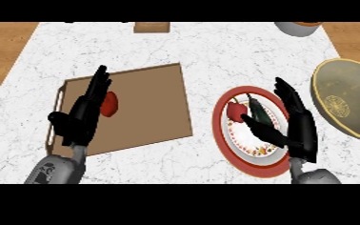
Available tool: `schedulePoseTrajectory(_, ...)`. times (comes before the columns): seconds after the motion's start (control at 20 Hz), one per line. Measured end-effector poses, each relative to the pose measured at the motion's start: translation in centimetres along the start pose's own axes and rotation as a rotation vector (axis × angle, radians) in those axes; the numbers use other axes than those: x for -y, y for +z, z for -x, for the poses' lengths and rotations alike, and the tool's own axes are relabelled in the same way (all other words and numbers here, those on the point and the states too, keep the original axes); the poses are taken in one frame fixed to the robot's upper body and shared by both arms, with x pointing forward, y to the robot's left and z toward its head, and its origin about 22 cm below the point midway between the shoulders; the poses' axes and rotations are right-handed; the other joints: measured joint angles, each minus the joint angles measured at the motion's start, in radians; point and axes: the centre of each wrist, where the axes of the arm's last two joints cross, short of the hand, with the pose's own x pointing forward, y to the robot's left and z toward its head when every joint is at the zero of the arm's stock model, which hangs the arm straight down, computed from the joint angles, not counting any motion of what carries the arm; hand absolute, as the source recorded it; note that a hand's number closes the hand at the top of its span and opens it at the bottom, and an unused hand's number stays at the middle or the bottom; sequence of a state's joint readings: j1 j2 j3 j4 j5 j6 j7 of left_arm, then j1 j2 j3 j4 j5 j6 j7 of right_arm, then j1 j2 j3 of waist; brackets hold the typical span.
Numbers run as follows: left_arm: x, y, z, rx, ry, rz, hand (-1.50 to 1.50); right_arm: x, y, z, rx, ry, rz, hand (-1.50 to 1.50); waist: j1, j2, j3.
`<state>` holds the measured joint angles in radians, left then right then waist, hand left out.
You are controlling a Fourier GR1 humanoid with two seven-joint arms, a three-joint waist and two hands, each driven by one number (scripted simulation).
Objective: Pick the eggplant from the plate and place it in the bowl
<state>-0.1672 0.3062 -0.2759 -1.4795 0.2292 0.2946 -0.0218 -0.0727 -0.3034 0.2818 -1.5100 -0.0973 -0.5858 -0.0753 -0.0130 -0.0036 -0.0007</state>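
Here my right hand [299, 128] hangs wide open beside the eggplant [259, 112] on the plate [256, 170], lower right; my left hand [84, 114] is open too, at left.

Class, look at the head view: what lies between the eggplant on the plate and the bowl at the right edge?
In the head view, the right robot hand, fingers straight, stands between the eggplant and the bowl, above the plate's rim.
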Motion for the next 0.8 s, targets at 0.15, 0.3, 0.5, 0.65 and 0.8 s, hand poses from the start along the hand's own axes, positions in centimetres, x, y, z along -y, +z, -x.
schedulePoseTrajectory(0.15, 0.3, -0.1, -0.3, -0.011, 0.000, 0.006, 0.00, 0.7, 0.4, -2.1, 0.016, 0.056, 0.035, -1.50, 0.002, 0.000, 0.000)
schedulePoseTrajectory(0.3, 0.0, -0.3, -0.7, -0.012, -0.001, 0.006, 0.00, 2.2, -0.7, -4.1, -0.028, 0.150, 0.050, -1.50, 0.006, 0.000, -0.001)
schedulePoseTrajectory(0.5, 0.3, -0.5, -0.7, -0.013, 0.002, 0.009, 0.00, 3.6, -2.5, -7.0, -0.109, 0.222, 0.035, -1.50, 0.009, 0.001, -0.001)
schedulePoseTrajectory(0.65, 0.7, -0.3, -1.0, -0.012, 0.000, 0.019, 0.00, 4.0, -3.3, -8.2, -0.198, 0.242, -0.008, -1.50, 0.013, 0.002, -0.001)
schedulePoseTrajectory(0.8, 0.6, -0.3, -1.1, -0.009, -0.005, 0.019, 0.00, 4.4, -4.3, -8.7, -0.301, 0.281, -0.059, -1.50, 0.016, 0.003, 0.000)
